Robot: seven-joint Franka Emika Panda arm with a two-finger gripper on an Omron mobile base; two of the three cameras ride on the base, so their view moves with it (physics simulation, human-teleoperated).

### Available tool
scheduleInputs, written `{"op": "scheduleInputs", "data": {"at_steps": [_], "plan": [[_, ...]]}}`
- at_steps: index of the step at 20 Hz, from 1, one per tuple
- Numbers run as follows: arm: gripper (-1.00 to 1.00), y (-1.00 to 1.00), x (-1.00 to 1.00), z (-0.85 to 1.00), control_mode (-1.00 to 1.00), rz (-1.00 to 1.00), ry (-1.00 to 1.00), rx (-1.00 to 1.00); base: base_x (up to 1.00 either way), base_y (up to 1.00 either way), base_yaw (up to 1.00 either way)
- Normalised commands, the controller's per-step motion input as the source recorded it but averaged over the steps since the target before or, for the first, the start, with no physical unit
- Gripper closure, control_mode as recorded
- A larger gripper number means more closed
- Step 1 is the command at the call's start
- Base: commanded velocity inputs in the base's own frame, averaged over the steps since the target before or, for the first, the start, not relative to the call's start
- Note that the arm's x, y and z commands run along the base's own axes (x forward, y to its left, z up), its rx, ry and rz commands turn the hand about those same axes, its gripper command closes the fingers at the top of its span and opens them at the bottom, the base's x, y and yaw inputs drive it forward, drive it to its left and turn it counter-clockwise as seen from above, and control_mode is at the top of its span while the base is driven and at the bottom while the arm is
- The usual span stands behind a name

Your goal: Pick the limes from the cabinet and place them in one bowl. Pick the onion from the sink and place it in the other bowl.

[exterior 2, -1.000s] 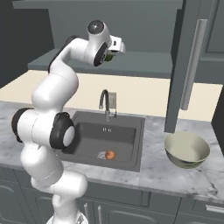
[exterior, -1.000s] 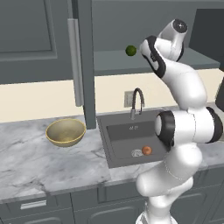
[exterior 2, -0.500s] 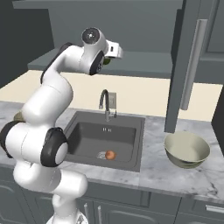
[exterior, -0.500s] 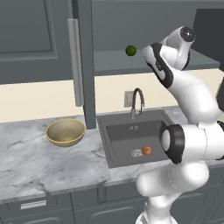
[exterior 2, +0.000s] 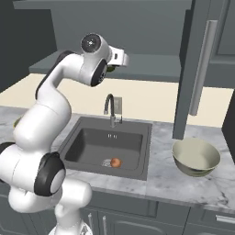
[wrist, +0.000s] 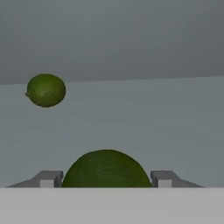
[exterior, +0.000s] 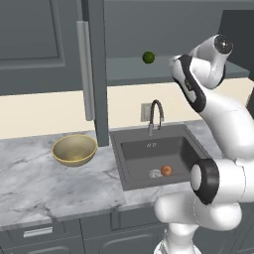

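Observation:
Between my gripper's (wrist: 106,178) two fingertips sits one lime (wrist: 106,166), dark green and bumpy, with both pads touching its sides. A sliver of that lime (exterior 2: 109,69) peeks out under the hand in the right base view. The second lime (exterior: 148,57) rests on the cabinet's grey shelf (exterior: 129,69), left of my gripper (exterior: 174,63). The orange-red onion (exterior: 166,170) lies in the sink (exterior: 149,154) beside the drain. The golden-tan bowl (exterior: 74,149) stands left of the sink, and the pale cream-grey bowl (exterior 2: 196,156) stands on the counter at the other side.
The open cabinet door (exterior: 96,74), with its silver bar handle (exterior: 85,69), hangs edge-on left of the shelf opening. A curved dark faucet (exterior: 156,116) rises behind the basin. Marble counter (exterior: 39,188) runs on both sides of the sink.
The upper arm has swung and the hand has shifted slightly down and back from the shelf, the nearer lime going with it. The other lime has stayed in place.

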Motion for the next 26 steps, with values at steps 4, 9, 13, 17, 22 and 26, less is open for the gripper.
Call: {"op": "scheduleInputs", "data": {"at_steps": [4, 9, 13, 17, 22, 26], "plan": [[1.0, -0.1, -0.43, 0.0, -1.0, -0.06, 0.0, 0.0, 0.0, 0.0, 0.0], [1.0, -0.1, -0.39, 0.0, -1.0, -0.07, 0.0, -0.02, 0.0, 0.0, 0.0], [1.0, -0.1, -0.36, 0.0, -1.0, -0.06, 0.0, -0.05, 0.0, 0.0, 0.0], [1.0, -0.08, -0.39, -0.02, -1.0, -0.09, 0.0, -0.08, 0.0, 0.0, 0.0], [1.0, -0.08, -0.39, -0.05, -1.0, -0.12, 0.0, -0.09, 0.0, 0.0, 0.0], [1.0, -0.09, -0.38, -0.08, -1.0, -0.1, -0.01, -0.06, 0.0, 0.0, 0.0]]}}
